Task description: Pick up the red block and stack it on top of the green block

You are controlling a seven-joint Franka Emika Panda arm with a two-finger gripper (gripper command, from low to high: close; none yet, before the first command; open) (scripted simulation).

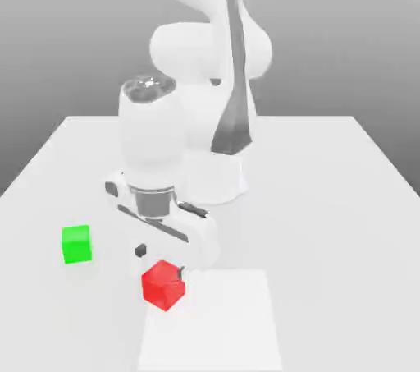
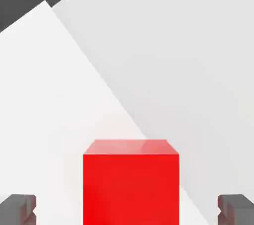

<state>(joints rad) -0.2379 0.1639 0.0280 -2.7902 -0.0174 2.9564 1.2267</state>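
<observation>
So the gripper (image 1: 161, 262) hangs right over the red block (image 1: 163, 285), jaws spread wide with a fingertip (image 2: 19, 208) on each side and clear gaps, nothing grabbed. Red block sits on the table (image 1: 328, 198). Green block (image 1: 76, 245) sits apart, off toward the exterior view's left.

The red block (image 2: 130, 184) sits between the two dark fingertips (image 2: 18, 208), one at its nine o'clock and one at its three o'clock, with a clear gap on each side. The gripper (image 2: 129, 209) stands wide apart around it. Pale table (image 2: 188, 70) spreads beyond toward twelve o'clock.
</observation>
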